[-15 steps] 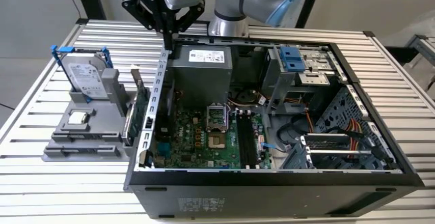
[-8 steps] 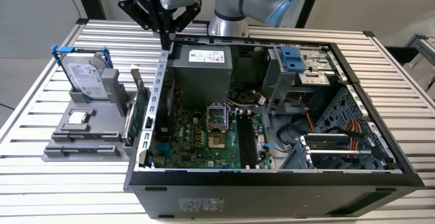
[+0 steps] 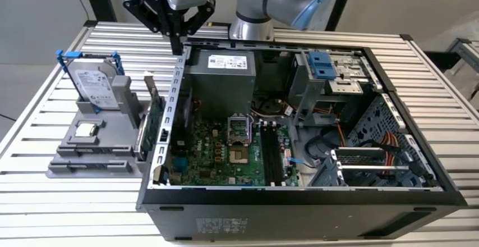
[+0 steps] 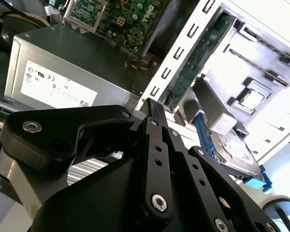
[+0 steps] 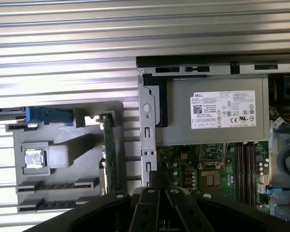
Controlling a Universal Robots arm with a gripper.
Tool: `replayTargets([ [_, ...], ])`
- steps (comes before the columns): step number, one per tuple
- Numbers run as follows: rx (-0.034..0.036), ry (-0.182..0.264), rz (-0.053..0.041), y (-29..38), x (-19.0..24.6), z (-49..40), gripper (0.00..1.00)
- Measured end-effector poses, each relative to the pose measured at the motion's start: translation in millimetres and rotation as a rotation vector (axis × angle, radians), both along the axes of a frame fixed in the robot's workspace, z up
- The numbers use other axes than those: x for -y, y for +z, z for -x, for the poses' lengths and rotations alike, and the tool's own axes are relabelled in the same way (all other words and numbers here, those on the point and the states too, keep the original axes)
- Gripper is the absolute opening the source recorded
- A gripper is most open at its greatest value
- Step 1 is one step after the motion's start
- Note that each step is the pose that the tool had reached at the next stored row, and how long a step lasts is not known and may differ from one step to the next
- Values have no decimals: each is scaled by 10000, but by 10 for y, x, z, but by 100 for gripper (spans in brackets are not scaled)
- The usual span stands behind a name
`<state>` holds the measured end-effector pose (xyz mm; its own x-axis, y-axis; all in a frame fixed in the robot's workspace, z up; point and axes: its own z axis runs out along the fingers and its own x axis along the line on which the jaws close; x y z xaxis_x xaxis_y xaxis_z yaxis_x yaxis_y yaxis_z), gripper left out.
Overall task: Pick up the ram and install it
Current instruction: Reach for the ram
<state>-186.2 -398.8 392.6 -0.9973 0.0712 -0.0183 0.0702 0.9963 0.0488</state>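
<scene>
Ram, i.e. the thin, narrow, flat blue circuit-board stick: its place can't be told for sure. It may be one of the dark strips lying in the two long grooves [image 5: 58,184] at the front of the grey plastic parts holder [image 5: 82,162], but they're seen too edge-on in the first wrist view to settle it.

In the exterior view the black gripper [image 3: 177,47] hangs fingers-down above the far corner of the open black PC case [image 3: 299,213], on the exterior view's left. It sits approx. over the side wall btw. case and holder. The fingers are pressed together into one tip, w/ nothing seen gripped between them. The tip is well apart from the grooves.

The holder sits on the slatted metal table [image 3: 75,213], just beside the case on the exterior view's left. It carries:
- a silver hard drive in a blue frame [image 3: 93,87], upright at the far end
- a square silver processor chip [image 3: 88,128], in the middle
- a green card w/ a metal bracket [image 3: 153,126], on edge along the side nearest the case

Inside the case a grey PSU box w/ a white label [image 3: 221,84] sits at the far end. The green motherboard [image 3: 217,157] lies nearer the camera. Its long black memory slots [image 3: 271,154] run along the board's edge on the exterior view's right, also well apart from the gripper.
</scene>
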Motion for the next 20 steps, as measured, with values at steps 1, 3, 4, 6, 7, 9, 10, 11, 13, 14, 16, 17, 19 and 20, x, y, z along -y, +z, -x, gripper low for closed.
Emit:
replayTargets([
  [1,0,0,0,0,0,15,0],
  [3,0,0,0,0,0,42,0],
  [4,0,0,1,0,0,54,0],
  [6,0,1,1,0,0,78,0],
  [7,0,0,0,0,0,89,0],
  [9,-1,0,1,0,0,113,0],
  [10,-1,1,1,0,0,125,0],
  [11,0,1,0,0,0,137,0],
  [13,0,1,0,0,0,161,0],
  [14,-1,2,1,1,0,173,0],
  [16,-1,2,0,0,0,195,0],
  [17,0,2,0,0,0,206,0],
  [19,-1,3,1,0,0,229,0],
  [20,-1,4,1,0,0,241,0],
])
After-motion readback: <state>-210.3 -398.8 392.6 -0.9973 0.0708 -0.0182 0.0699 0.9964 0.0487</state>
